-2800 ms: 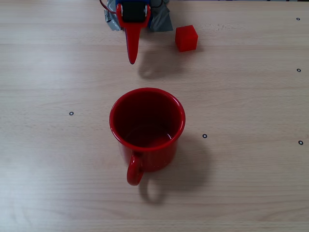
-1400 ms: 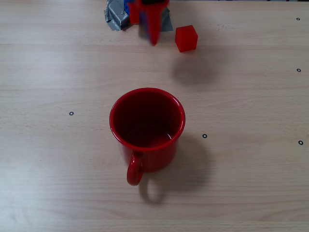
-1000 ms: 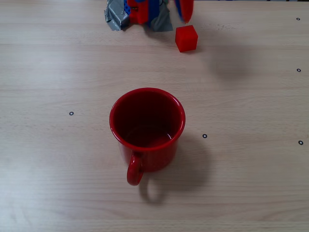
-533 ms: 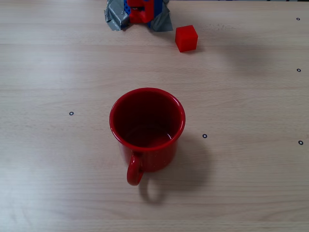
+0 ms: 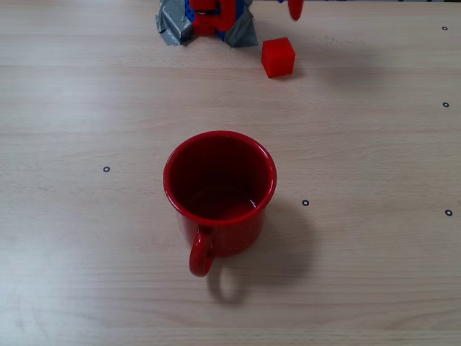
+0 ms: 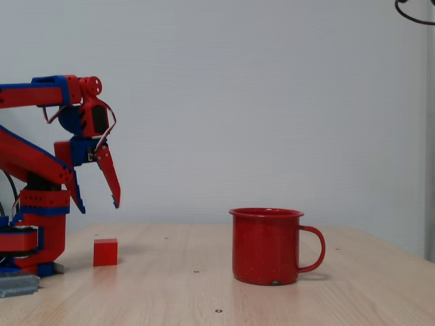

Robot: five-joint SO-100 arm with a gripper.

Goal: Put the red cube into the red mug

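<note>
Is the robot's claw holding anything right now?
No, nothing is held. The tool hangs open in the air above the red cube, which sits on the table untouched, apart from the red mug.

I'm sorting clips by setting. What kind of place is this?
Probably a lab or workshop test bench: a pale wooden tabletop dotted with small ring markers, a red-and-blue robot arm taped down at its base, a plain white wall behind, and only a small red cube and a glossy red mug as props.

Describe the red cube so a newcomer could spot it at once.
Start at the arm's base at the table's edge. The red cube sits on the wood just beside it, below the open gripper. It is small, matte and square-edged, unlike the big glossy red mug standing well apart.
</note>
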